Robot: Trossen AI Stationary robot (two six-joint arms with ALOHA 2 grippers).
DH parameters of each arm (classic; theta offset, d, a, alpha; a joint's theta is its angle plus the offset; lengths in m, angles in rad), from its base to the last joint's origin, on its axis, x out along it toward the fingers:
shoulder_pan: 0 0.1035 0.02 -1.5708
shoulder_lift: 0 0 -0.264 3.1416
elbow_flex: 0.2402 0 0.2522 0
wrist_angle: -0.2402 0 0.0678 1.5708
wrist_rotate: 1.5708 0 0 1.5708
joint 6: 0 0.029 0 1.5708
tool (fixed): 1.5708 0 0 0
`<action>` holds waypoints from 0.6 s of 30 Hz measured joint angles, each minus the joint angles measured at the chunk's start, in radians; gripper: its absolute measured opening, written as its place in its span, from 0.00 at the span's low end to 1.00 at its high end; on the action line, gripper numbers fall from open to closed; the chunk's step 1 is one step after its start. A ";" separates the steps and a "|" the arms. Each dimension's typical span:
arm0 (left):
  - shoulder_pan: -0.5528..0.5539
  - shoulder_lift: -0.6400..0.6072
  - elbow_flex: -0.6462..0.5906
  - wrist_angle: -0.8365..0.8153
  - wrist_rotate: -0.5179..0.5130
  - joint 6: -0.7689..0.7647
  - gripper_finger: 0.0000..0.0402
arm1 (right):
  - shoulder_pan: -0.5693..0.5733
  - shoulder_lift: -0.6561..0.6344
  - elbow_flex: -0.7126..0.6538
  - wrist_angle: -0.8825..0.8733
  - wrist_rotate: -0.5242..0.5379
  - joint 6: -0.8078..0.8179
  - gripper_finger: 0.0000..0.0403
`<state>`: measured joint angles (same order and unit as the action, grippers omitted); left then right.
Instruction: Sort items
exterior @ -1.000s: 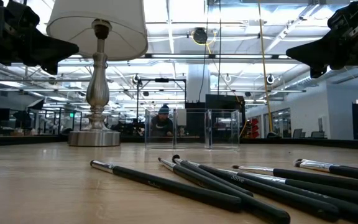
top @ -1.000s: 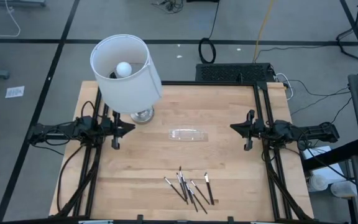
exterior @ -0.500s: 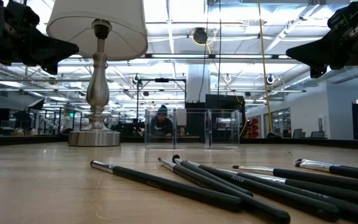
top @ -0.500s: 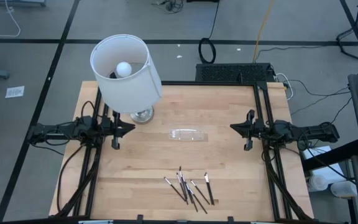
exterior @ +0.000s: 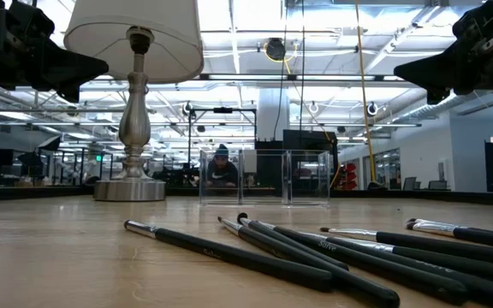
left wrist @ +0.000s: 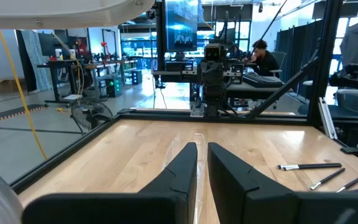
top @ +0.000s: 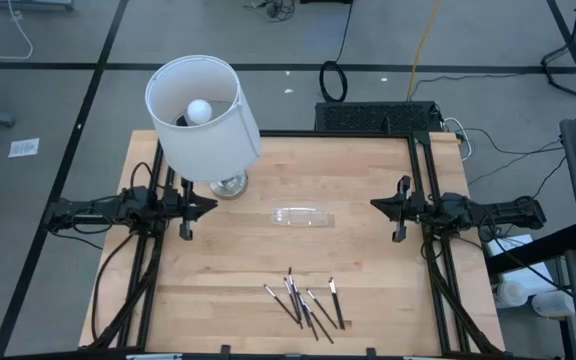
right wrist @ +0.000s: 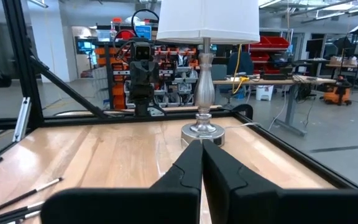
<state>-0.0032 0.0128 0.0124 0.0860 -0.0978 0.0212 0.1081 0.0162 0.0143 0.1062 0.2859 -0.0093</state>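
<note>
High view has the left gripper (top: 211, 207) parked over the left side of the surface (top: 368, 270), jaws showing a thin gap in its wrist cam and nothing between them. The right gripper (top: 375, 204) mirrors it over the right side, jaws pressed tight together and empty too. Both hang up off the wood, pointing at each other across the middle. Between them, a bit toward the centre, lies the small clear tray (top: 303, 217), flat on the surface and well apart from either gripper. Just beside the left gripper, on the far-left part of the wood, stands the lamp (top: 201, 115), upright, white shade over a silvery base. The items (top: 306, 302), those thin dark sticks with pale tips, are down at the near edge around the middle, bunched loosely, some crossing or touching, one or two lying a little off to the right. From the low cam a person shows in the room past the tray, too far off to make out much.
</note>
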 joint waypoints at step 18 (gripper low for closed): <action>0.000 0.000 0.000 0.001 0.000 0.000 0.12 | 0.059 0.232 0.233 0.080 0.034 -0.057 0.00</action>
<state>-0.0032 0.0128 0.0120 0.0868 -0.0975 0.0212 0.1676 0.2480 0.2475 0.1860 0.3204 -0.0666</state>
